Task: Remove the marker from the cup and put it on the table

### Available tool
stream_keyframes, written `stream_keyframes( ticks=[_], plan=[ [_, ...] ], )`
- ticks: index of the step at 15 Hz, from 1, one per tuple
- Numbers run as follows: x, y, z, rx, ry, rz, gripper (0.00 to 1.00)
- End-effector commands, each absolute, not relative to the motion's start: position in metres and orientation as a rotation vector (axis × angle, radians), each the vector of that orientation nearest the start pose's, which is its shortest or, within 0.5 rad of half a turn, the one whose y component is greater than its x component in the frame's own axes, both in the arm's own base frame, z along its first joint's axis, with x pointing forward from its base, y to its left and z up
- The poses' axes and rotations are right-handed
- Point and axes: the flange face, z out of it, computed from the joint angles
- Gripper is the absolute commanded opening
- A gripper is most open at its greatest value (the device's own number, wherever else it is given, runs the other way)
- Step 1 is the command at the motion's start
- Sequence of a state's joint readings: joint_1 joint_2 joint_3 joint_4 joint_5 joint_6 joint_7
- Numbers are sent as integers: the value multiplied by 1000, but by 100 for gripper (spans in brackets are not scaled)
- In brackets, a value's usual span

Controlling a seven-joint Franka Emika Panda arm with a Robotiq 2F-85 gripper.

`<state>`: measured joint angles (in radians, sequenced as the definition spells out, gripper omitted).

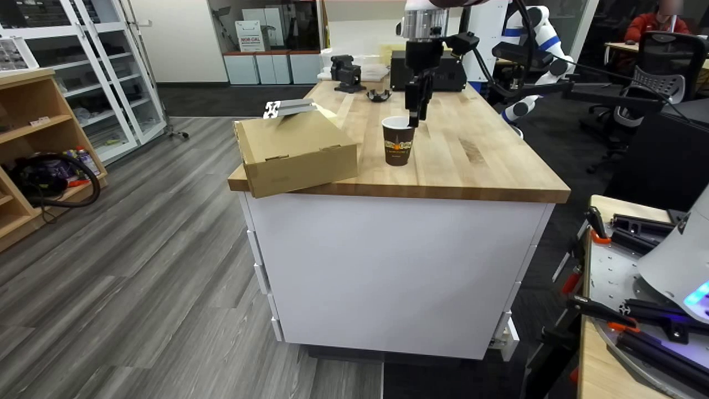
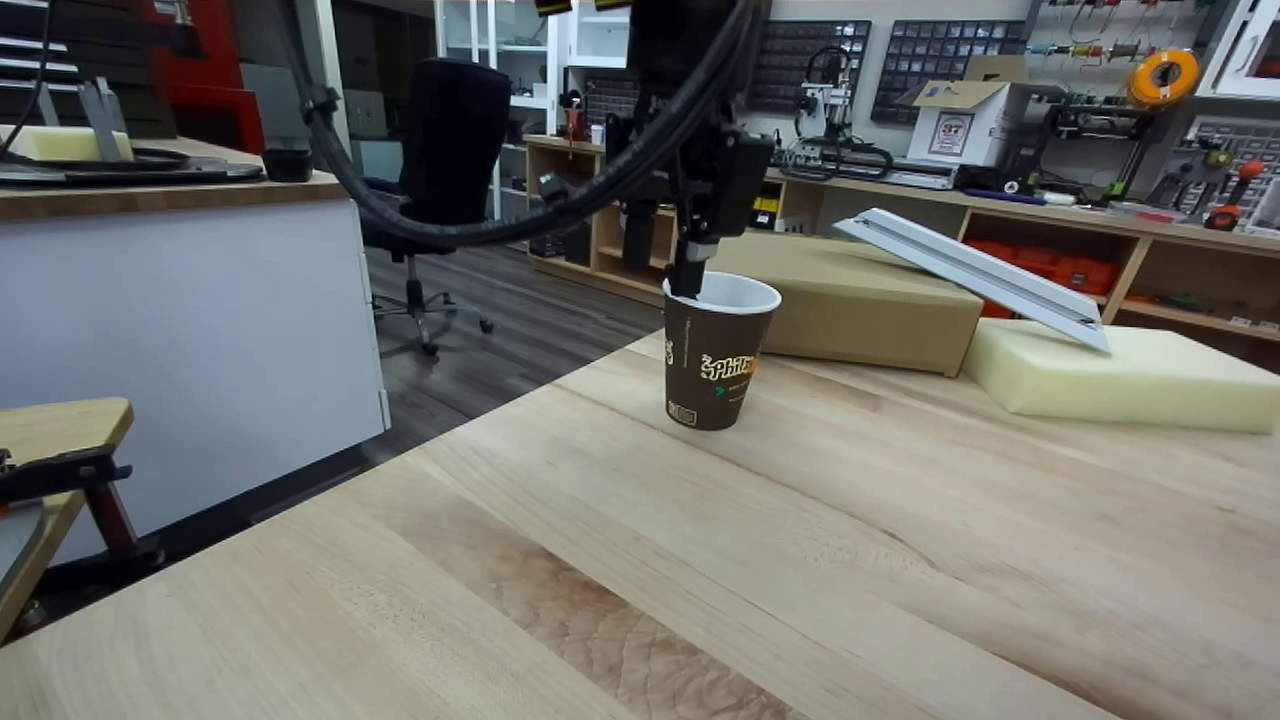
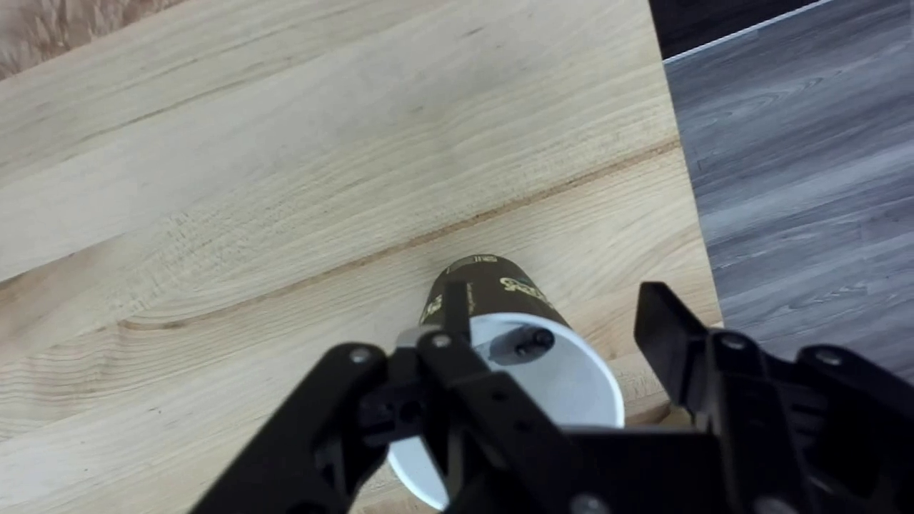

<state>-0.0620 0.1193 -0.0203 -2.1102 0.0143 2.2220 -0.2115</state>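
Observation:
The brown paper cup [image 1: 397,148] stands upright on the wooden table [image 1: 498,172]. It also shows in an exterior view [image 2: 712,370] and the wrist view [image 3: 493,282]. The marker [image 3: 523,343] is a short dark stick inside the cup, near its wall, seen in the wrist view. The cup walls hide it in both exterior views. My gripper [image 3: 553,303] is open and empty, right over the cup, fingers pointing down. In the wrist view one finger overlaps the cup's mouth and the other is past its rim. I cannot tell whether a fingertip is inside the cup or touching it.
A tan cardboard box [image 2: 860,310] stands close beside the cup, with a metal bar [image 2: 985,270] leaning on it and a pale foam block [image 2: 1130,375]. The table edge [image 3: 689,164] is near the cup. Black devices [image 1: 349,75] stand farther along the table.

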Motion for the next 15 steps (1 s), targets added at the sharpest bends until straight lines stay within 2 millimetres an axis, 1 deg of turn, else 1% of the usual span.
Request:
stream_keyframes(
  ticks=[1,2,3,4,5,6,10,12,15],
  plan=[
    [564,-46,358,-3100,-228,4,79],
    [564,-46,357,-3096,-235,3,49],
    [565,-46,356,-3093,-242,3,53],
    [565,-45,354,-3092,-245,7,50],
    [565,-45,353,-3091,-248,11,45],
    [565,-46,353,-3091,-251,12,37],
    [567,-46,357,-3096,-254,7,10],
    [568,-46,358,-3098,-255,6,3],
    [568,-46,358,-3100,-254,7,2]
  ],
)
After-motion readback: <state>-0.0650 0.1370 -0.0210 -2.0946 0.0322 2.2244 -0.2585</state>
